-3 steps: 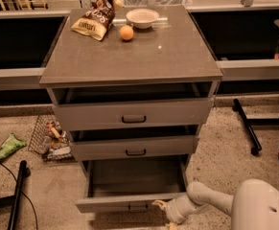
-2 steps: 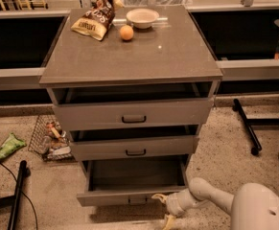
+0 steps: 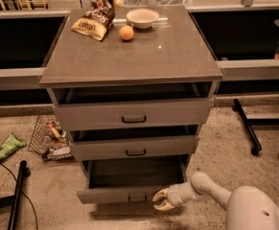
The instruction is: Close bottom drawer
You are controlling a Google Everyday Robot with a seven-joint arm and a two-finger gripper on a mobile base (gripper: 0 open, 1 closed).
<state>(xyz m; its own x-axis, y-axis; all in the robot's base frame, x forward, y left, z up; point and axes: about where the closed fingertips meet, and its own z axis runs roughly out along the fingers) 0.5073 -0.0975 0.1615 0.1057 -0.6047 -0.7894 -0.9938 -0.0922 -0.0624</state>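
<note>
The bottom drawer (image 3: 120, 194) is the lowest and narrowest of three grey wood-grain drawers in the cabinet (image 3: 129, 56). It stands pulled out, its dark inside showing, with a small dark slot handle (image 3: 137, 198) on its front. My gripper (image 3: 162, 201) reaches in from the lower right on a white arm (image 3: 211, 188). It sits right at the drawer front's right end, beside the handle, fingers (image 3: 159, 194) spread apart and holding nothing.
The top drawer (image 3: 132, 113) and middle drawer (image 3: 134, 147) are slightly out. A chip bag (image 3: 95, 20), an orange (image 3: 126, 32) and a white bowl (image 3: 142, 17) lie on the cabinet top. A wire basket (image 3: 50, 138), a green packet (image 3: 7, 146) and a black pole (image 3: 17, 195) are on the floor left; a black stand leg (image 3: 247, 126) right.
The bottom drawer has slid inward, showing less of its inside. My gripper has moved with it, staying against the front's right end.
</note>
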